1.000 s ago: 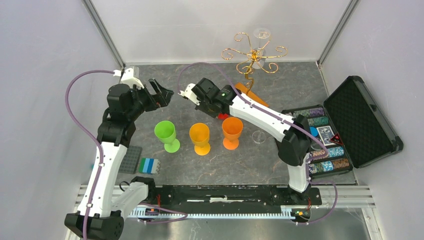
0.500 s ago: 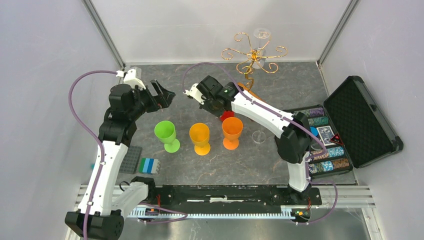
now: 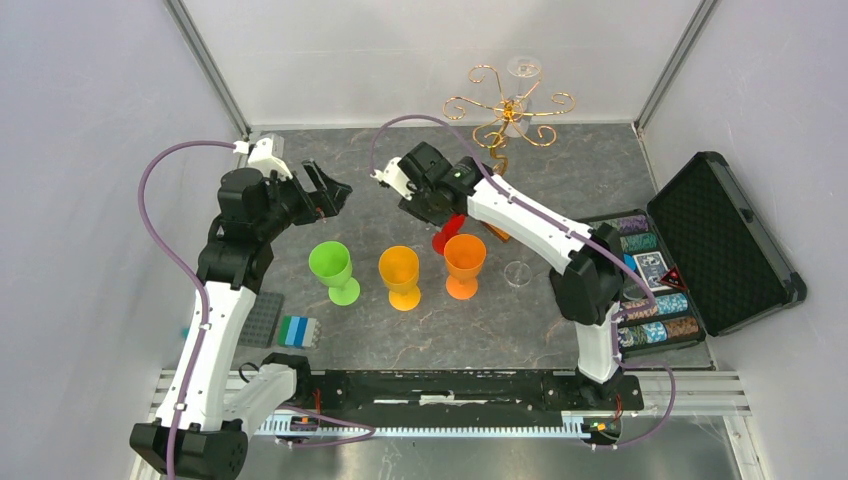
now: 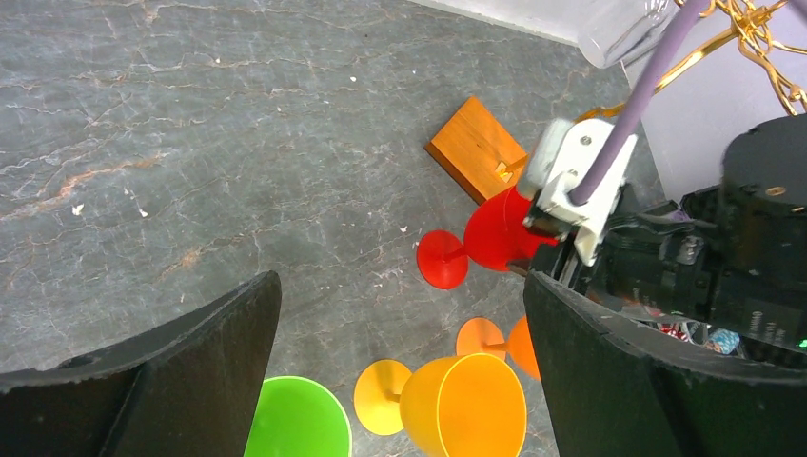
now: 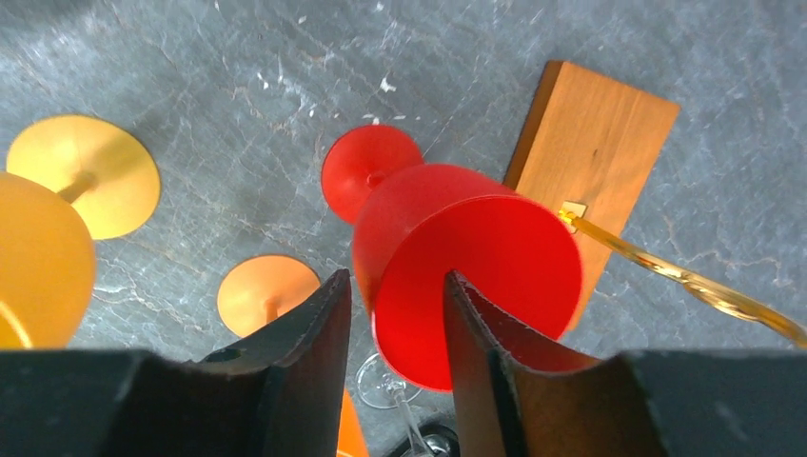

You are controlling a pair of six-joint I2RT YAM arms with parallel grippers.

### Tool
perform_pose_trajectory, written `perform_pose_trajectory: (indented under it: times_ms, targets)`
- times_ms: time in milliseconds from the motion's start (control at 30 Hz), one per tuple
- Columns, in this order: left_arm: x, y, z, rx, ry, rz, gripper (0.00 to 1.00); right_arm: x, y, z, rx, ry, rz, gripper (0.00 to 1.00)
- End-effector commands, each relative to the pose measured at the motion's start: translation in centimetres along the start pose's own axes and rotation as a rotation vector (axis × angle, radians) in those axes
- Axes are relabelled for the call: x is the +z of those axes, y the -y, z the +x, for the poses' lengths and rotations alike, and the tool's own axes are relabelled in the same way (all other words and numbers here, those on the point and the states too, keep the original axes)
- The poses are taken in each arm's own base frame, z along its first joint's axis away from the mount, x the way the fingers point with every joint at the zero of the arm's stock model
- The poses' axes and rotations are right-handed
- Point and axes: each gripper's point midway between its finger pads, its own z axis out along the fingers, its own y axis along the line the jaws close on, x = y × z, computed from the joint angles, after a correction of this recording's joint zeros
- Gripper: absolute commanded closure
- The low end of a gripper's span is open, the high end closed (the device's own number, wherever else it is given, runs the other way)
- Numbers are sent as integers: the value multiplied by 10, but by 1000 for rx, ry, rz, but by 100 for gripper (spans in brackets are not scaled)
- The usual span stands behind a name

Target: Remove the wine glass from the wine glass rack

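**Right jaws slack at the red cup, wine glass up on the rack at the far edge**

Nearest the arm bases, on my left, I see a grey studded plate (image 3: 262, 318) with a small stack of blue and green blocks (image 3: 298, 330) just beside it on the marbled grey table (image 3: 450, 335). On the right lies an open black case (image 3: 715, 225) with its lid thrown back. Its tray holds rows of poker chips (image 3: 660, 328) and a deck of cards (image 3: 655, 268).

Farther in, three plastic goblets stand in a row, mouths up: a green cup (image 3: 331, 262), a yellow cup (image 3: 400, 268) and an orange cup (image 3: 464, 255). Just right of the orange one a clear stemmed glass (image 3: 517, 272) stands on the table.

Behind the orange cup is a red cup (image 5: 495, 267), and my right gripper (image 5: 397, 278) is over it. One finger is outside the cup's wall and the other inside its mouth. The gap between them is wider than the wall, so I read the jaws as released, not pinching. I cannot tell whether the cup stands fully upright.

The left gripper (image 4: 400, 281) hangs to the left of that, its jaws spread wide with only table surface between them.

The amber base (image 5: 595, 133) of the wine glass rack (image 3: 508, 112) lies just beside the red cup, on its far right. A gold wire stem rises from it to the curled arms at the far edge. The wine glass (image 3: 523, 68) is up among those arms on the far side, well apart from both grippers
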Motion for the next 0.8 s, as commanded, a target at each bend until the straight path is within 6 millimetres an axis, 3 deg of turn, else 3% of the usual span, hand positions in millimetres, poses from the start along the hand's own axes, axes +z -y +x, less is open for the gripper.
perform_pose_trajectory:
  times_ms: [0,100,200,300,433,533,600,767]
  targets:
    - [-6,9,-17,57,48,35,0,-44,28,-44,54,164,74,52]
    - [-7,10,-18,57,51,36,0,-69,35,-66,77,271,80,41]
    - [-10,10,-20,60,57,34,0,-102,28,-92,75,437,11,31]
    - [-11,10,-19,61,56,33,0,-145,20,-115,64,629,-62,25]
    - [-13,9,-19,67,58,25,0,-205,29,-133,88,835,-51,20]
    - [-14,9,-20,70,61,22,0,-248,51,-135,138,953,23,13]
    - [-15,9,-20,70,64,23,0,-264,74,-130,197,986,113,9]
    - [-16,9,-19,73,62,26,0,-277,156,-96,454,973,370,6]
